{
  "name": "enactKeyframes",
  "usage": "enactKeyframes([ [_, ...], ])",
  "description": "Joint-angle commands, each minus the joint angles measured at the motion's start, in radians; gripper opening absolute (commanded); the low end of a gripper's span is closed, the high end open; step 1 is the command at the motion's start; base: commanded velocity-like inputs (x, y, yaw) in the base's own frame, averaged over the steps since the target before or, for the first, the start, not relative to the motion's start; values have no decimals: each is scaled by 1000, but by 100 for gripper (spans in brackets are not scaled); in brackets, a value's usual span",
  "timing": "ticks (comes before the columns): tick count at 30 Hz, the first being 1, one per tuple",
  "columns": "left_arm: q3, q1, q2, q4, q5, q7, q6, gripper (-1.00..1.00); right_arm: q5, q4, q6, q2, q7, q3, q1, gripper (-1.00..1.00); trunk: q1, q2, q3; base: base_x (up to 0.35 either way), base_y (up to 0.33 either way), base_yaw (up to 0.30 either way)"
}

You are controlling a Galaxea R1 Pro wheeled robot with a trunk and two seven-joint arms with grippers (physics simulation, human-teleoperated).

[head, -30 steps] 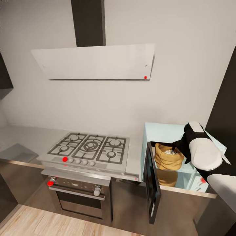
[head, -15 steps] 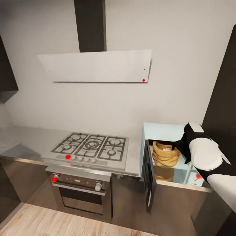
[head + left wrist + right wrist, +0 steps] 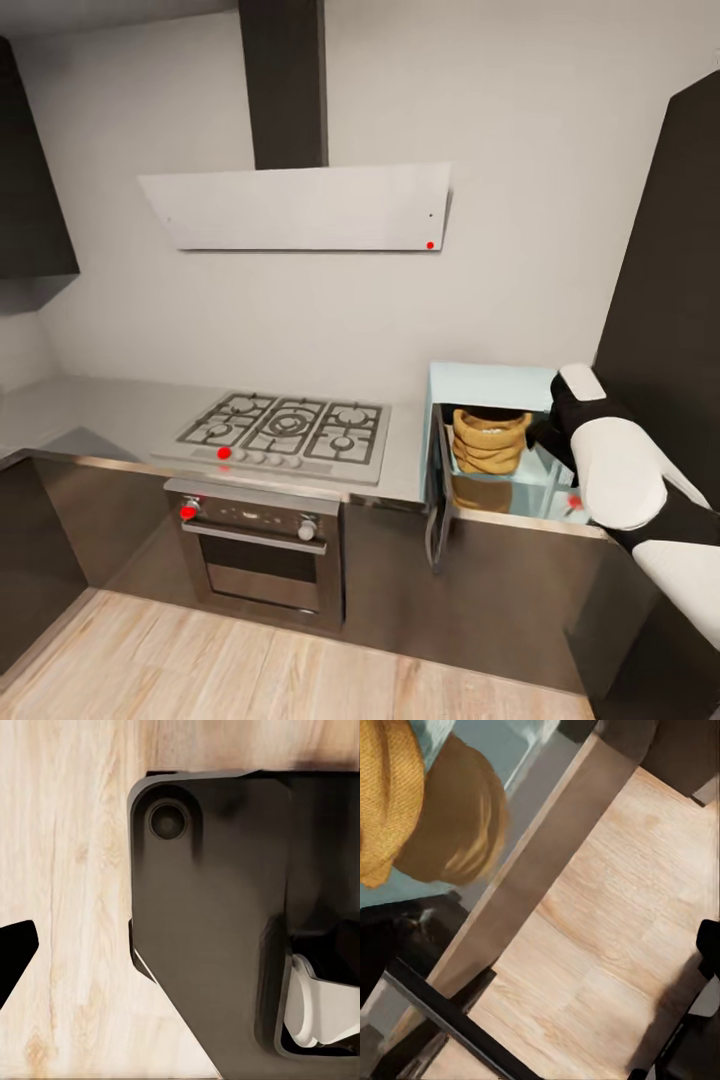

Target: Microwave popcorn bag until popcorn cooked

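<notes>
The gas hob [image 3: 285, 430] sits left of the microwave [image 3: 492, 445], whose door [image 3: 437, 500] hangs open. Inside stands the popcorn bag [image 3: 487, 441], squat, wrinkled, mustard yellow with a rolled rim. Right of the microwave, the right arm [image 3: 620, 470] reaches toward the opening; whether its pincer is spread or pressed together cannot be told.

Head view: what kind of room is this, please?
Most likely a home kitchen: a gas hob above a built-in oven, an extractor hood on the wall, and a microwave on the countertop.
</notes>
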Motion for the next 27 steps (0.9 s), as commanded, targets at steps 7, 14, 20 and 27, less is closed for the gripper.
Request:
enactKeyframes([
  [7, 1, 1, -1, -1, 0, 1, -2, 100, 107, 4, 6, 0, 184, 215, 109, 100, 0, -1, 0, -339, 0, 0],
  [14, 1, 1, -1, -1, 0, 1, -2, 100, 353, 23, -136, -1, 551, 333, 260, 100, 0, -1, 0, -334, 55, 0],
  [20, 1, 1, 1, -1, 0, 1, -2, 100, 806, 358, -690, -5, 885, 337, 304, 100, 0, -1, 0, -212, 144, 0],
  [27, 1, 1, 3, -1, 0, 0, -2, 100, 867, 461, -1123, -55, 1049, 337, 402, 100, 0, -1, 0, -16, 12, 0],
])
